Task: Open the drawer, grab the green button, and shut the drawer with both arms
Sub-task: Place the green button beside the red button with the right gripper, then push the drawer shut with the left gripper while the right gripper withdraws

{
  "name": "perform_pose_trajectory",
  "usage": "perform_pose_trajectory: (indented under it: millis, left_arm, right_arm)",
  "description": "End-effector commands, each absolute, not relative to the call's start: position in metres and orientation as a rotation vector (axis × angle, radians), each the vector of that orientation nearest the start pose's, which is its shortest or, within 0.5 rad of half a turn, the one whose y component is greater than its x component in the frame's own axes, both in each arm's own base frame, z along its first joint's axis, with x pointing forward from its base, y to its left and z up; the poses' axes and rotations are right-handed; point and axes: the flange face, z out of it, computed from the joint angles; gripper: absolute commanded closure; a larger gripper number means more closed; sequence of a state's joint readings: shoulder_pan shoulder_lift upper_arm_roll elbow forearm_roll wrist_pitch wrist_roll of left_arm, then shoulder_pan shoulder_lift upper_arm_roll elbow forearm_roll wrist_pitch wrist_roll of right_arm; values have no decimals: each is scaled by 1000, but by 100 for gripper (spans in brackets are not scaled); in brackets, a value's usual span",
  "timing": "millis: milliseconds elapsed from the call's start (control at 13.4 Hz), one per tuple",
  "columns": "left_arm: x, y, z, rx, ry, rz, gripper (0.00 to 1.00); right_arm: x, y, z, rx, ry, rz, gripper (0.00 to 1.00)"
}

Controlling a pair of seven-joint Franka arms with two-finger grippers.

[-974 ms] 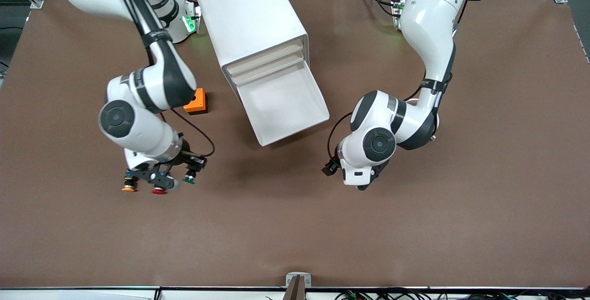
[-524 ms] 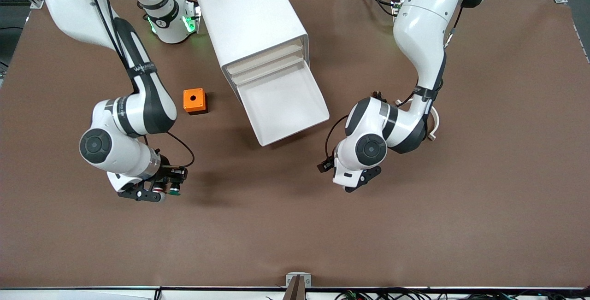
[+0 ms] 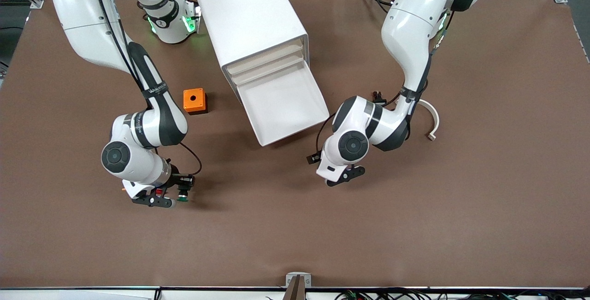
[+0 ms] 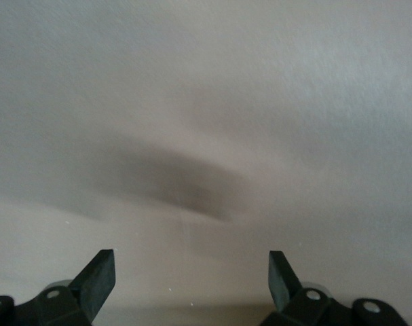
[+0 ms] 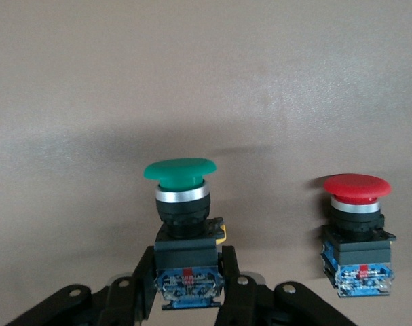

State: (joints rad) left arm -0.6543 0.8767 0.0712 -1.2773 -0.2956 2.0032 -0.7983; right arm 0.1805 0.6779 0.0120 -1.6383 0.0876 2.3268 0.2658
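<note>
The green-capped button [image 5: 180, 204] has its black-and-blue body between my right gripper's fingers [image 5: 141, 275]. My right gripper [image 5: 190, 285] is shut on it, low at the table, nearer the front camera than the orange box; both show in the front view, the gripper [image 3: 176, 196] and the button [image 3: 183, 197]. The cabinet [image 3: 251, 14] has its lowest drawer [image 3: 295, 130] pulled out, its tray bare. My left gripper [image 3: 345, 176] is open and empty over bare table beside the drawer's front corner. The left wrist view shows that gripper [image 4: 191, 278] and only the table.
A red-capped button [image 5: 357, 231] sits beside the green one and also shows in the front view [image 3: 159, 192]. An orange box with a round hole [image 3: 195, 101] lies between the right arm and the cabinet. A white curved piece [image 3: 432, 122] lies by the left arm.
My right gripper kept hold of the green button, lowered it and shifted it a little toward the front camera. My left gripper moved toward the drawer's front.
</note>
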Motion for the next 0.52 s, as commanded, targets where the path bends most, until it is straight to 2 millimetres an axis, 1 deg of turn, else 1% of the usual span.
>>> perform_pose_trajectory:
  millis: [0, 150, 225, 300, 374, 449]
  left_arm:
    - [585, -446, 211, -3141, -481, 358, 1]
    - [581, -447, 203, -3145, -497, 372, 1]
    - [571, -452, 194, -3132, -478, 394, 1]
    - [563, -456, 191, -3124, -466, 408, 1]
    - [560, -458, 192, -3123, -471, 420, 1]
    - [549, -470, 192, -3116, -502, 450, 1]
  right_arm:
    - [666, 130, 209, -3053, 191, -7, 99]
    - [663, 129, 204, -3054, 193, -8, 97]
    - [663, 129, 201, -3054, 193, -3, 94]
    - [661, 128, 194, -3057, 194, 13, 89]
    - [661, 127, 191, -3056, 203, 18, 81]
    - [661, 127, 188, -3055, 212, 23, 72]
